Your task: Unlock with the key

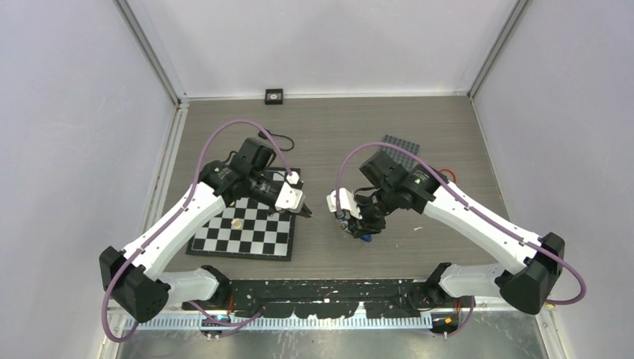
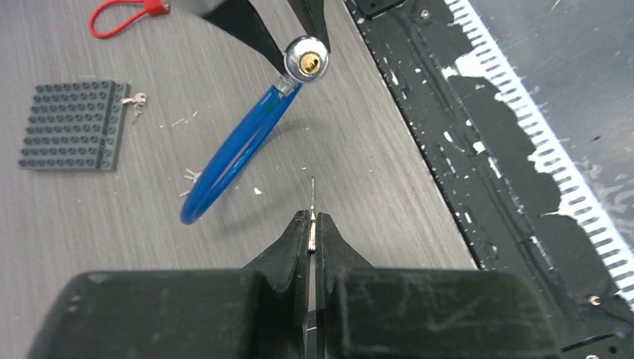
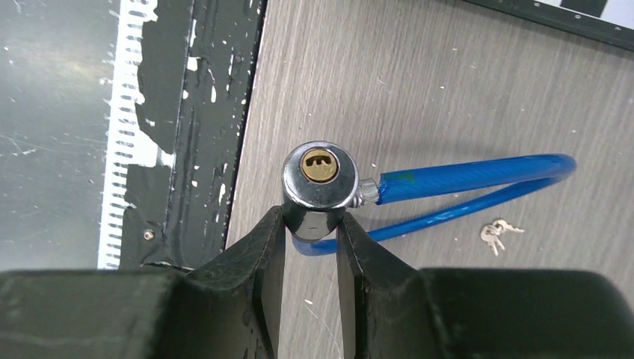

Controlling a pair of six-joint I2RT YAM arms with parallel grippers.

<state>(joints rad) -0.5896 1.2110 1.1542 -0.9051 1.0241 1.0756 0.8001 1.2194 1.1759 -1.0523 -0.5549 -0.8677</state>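
The lock is a chrome cylinder [image 3: 320, 183] with a brass keyhole [image 3: 319, 165] and a blue cable loop [image 3: 478, 173] hanging above the table. My right gripper [image 3: 312, 217] is shut on the cylinder's sides and holds it off the wood. In the left wrist view the keyhole end [image 2: 306, 58] faces my left gripper [image 2: 312, 221]. That gripper is shut on the key [image 2: 312, 200], a thin blade seen edge-on that sticks out past the fingertips. The key's tip is well short of the lock. From above, the left gripper [image 1: 306, 213] and right gripper [image 1: 345, 217] face each other at mid-table.
A black-and-white checkered mat [image 1: 247, 238] with a small pale piece [image 1: 235, 223] lies under the left arm. A dark studded baseplate [image 2: 71, 126], spare small keys [image 3: 493, 232] and a red loop [image 2: 123, 15] lie near the lock. The black front rail [image 1: 321, 288] borders the near edge.
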